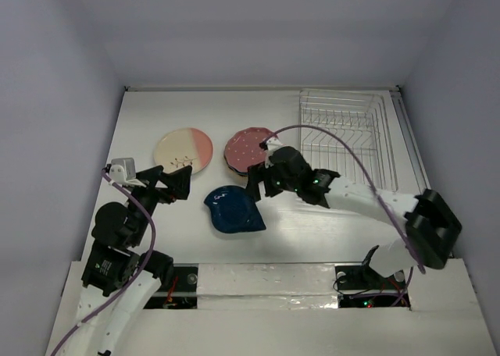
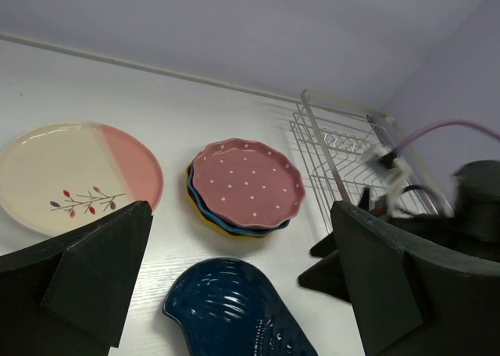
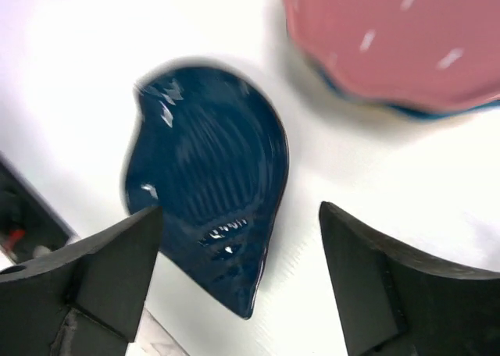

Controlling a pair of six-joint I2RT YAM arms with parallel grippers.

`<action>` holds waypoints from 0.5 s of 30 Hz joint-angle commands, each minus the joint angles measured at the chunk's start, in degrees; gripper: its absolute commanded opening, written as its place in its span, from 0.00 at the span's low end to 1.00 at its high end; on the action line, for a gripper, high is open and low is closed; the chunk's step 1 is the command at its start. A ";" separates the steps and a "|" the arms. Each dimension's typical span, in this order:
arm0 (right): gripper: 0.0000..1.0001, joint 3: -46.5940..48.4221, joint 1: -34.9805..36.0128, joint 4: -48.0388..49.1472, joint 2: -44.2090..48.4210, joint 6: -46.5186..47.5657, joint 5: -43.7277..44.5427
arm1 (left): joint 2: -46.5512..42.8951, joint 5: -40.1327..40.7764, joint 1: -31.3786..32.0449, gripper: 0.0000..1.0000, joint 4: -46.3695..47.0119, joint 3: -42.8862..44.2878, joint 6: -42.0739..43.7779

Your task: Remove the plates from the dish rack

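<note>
The wire dish rack (image 1: 344, 129) stands at the back right and shows no plates in it. The cream-and-pink plate (image 1: 183, 151) lies flat on the table. The maroon-pink dotted plate (image 1: 246, 149) tops a stack, with teal-blue (image 2: 234, 225) and yellow (image 2: 205, 219) rims under it. The dark navy plate (image 1: 233, 210) lies flat in front of the stack. A white plate with red marks is not in view. My right gripper (image 1: 258, 186) is open and empty, just above the navy plate's right edge (image 3: 207, 176). My left gripper (image 1: 176, 183) is open and empty, left of the navy plate.
White walls enclose the table at the back and both sides. The right arm reaches across from the right, in front of the rack. A purple cable (image 1: 344, 149) arcs over the rack's front. The table's near edge has a white taped strip (image 1: 266, 282).
</note>
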State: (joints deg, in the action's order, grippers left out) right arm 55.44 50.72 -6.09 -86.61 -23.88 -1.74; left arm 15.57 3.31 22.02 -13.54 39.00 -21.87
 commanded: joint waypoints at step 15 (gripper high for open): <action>0.29 -7.27 0.61 5.47 61.19 6.13 41.64 | 0.60 -2.52 -0.22 0.99 4.40 7.84 2.97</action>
State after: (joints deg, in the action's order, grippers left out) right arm 52.95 50.70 -1.93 -26.59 -19.20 32.69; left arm 15.11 1.91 22.02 -12.56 44.10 -19.92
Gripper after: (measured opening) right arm 0.222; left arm 0.990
